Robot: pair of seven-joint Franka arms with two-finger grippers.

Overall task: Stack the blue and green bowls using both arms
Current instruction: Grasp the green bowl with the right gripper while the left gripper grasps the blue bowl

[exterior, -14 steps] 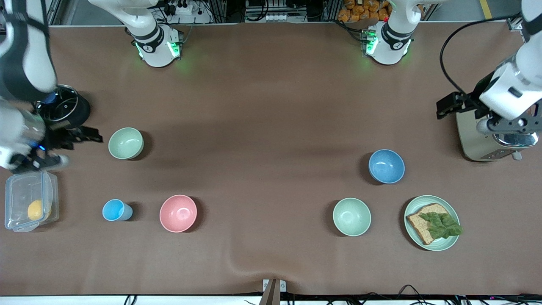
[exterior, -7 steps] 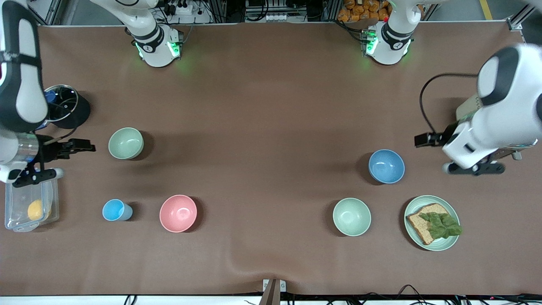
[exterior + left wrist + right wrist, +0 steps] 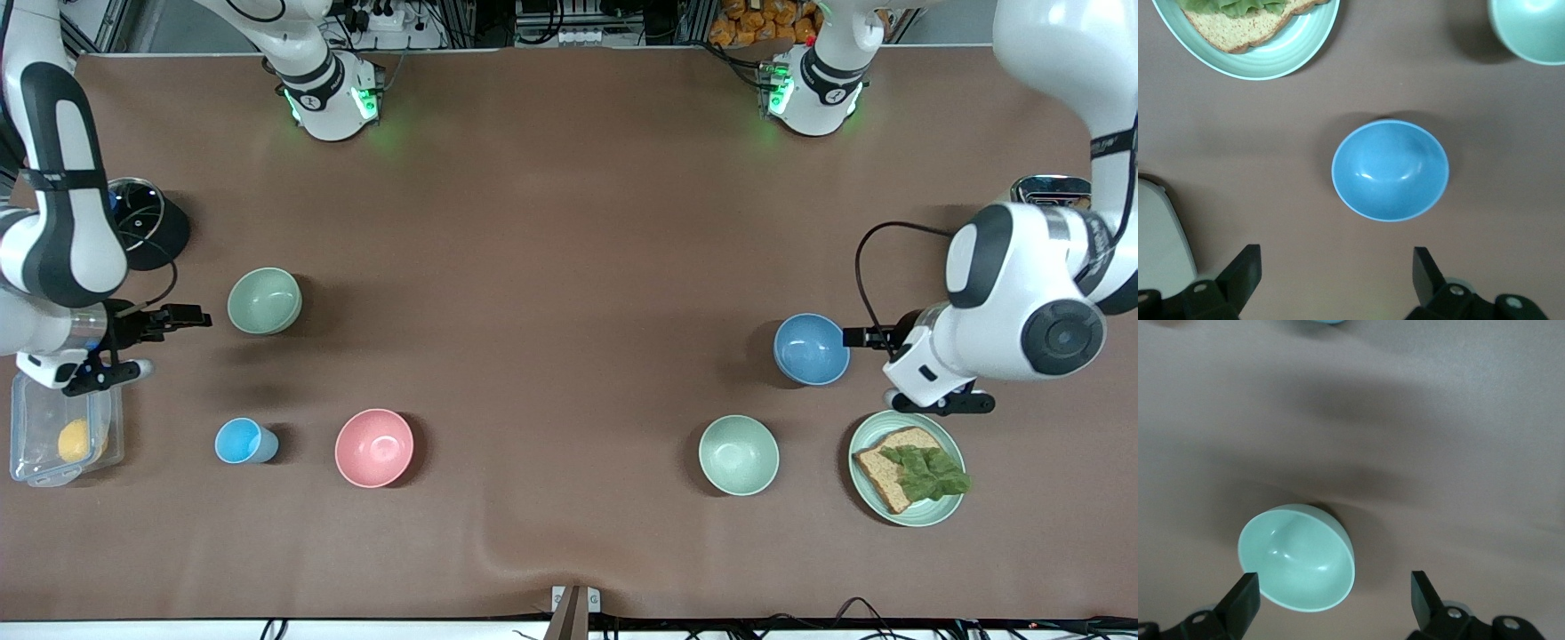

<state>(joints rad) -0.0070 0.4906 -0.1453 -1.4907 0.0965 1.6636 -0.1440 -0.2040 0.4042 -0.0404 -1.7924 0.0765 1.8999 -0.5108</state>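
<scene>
Nothing is stacked yet: your blue bowl [image 3: 811, 348] sits on the table beside the plate [image 3: 947, 508], the green bowl [image 3: 264, 300] well apart toward the right arm's end. Left gripper [image 3: 1335, 277] and right gripper [image 3: 1333, 599] hover beside their bowls, jaws spread, empty.

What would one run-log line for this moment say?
left gripper: open, beside blue bowl | right gripper: open, beside green bowl | bowls: unstacked
</scene>
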